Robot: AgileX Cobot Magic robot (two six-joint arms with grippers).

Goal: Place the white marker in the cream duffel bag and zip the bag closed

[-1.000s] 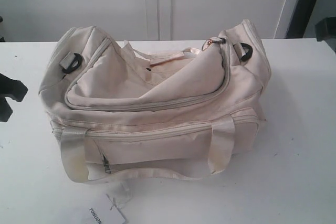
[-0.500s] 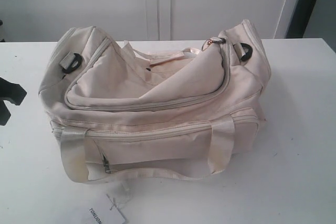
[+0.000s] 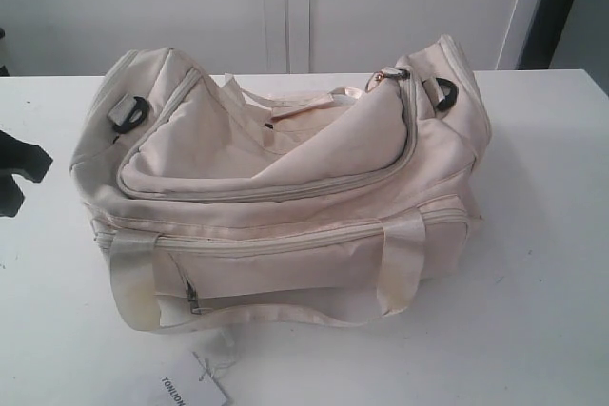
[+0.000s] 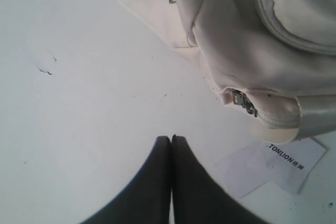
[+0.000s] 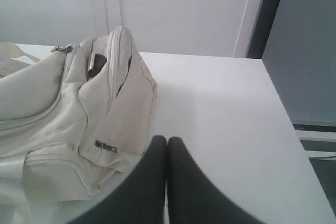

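1. worktop (image 3: pixel 533 282), white, carries the cream duffel bag (image 3: pixel 285 187), which lies on its base near the middle with its long side facing the exterior view.
2. the bag's gold zip pull (image 3: pixel 388 74) sits at its right end, just beside a black strap ring (image 3: pixel 444 92); the top flap sags inward along the zip line.
3. a white paper tag (image 3: pixel 195 389) lies flat on the worktop just in front of the bag.
4. left claw (image 4: pixel 171 140): fingers pressed together, nothing between them, pointing down at bare worktop near the bag's front corner and the tag, touching neither.
5. in the exterior view, a dark part of the left arm (image 3: pixel 14 173) shows at the left edge, apart from the bag.
6. right claw (image 5: pixel 167 141): fingers pressed together and empty, held close to level and aimed across the worktop, with the bag's right end beside it but apart.
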